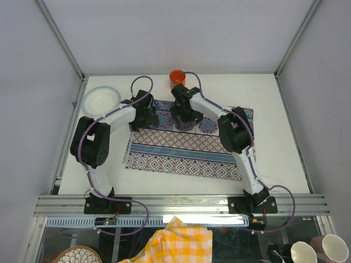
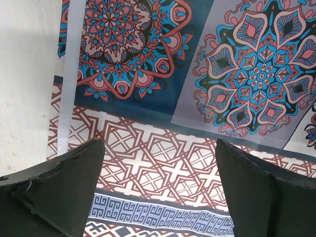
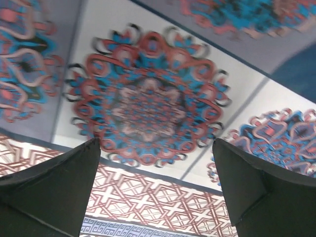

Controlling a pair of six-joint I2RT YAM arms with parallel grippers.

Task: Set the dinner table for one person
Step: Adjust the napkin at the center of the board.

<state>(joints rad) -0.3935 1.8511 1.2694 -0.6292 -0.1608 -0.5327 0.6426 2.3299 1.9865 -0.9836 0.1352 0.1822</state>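
- Dinner table (image 1: 279, 148), white and matte, filled the middle of the top view, with aluminium rails along its edges and both arm bases bolted at its near edge.
- Most of its centre was covered by a blue-and-purple patterned cloth (image 1: 181, 150), which lay flat and slightly askew, with bare white tabletop showing on every side.
- The left gripper (image 2: 159, 143) hung just above the cloth near its far left corner. Its dark fingers (image 2: 64, 187) stood wide apart with only the printed pattern between them, and they held nothing.
- In the left wrist view the cloth's pale hem ran down the left side, with bare tabletop beyond it.
- The right gripper (image 3: 155, 142) hung above the far edge of the cloth, just right of the left one. Its jaws were spread equally wide and empty over a round red-and-blue medallion; that view was somewhat blurred.
- Whether either set of fingertips touched the cloth could not be told.
- A white dish (image 1: 101, 99) sat on the bare tabletop at the far left corner, clear of the cloth and beside the left arm's forearm.
- An orange cup (image 1: 176, 76) stood at the far edge, just behind the right gripper and partly hidden by it.
- Pale grey panels closed in the table on three sides.
- Below the near rail lay a yellow checked cloth (image 1: 175, 241), a patterned bowl (image 1: 77, 256) and two pale cups (image 1: 304, 253).
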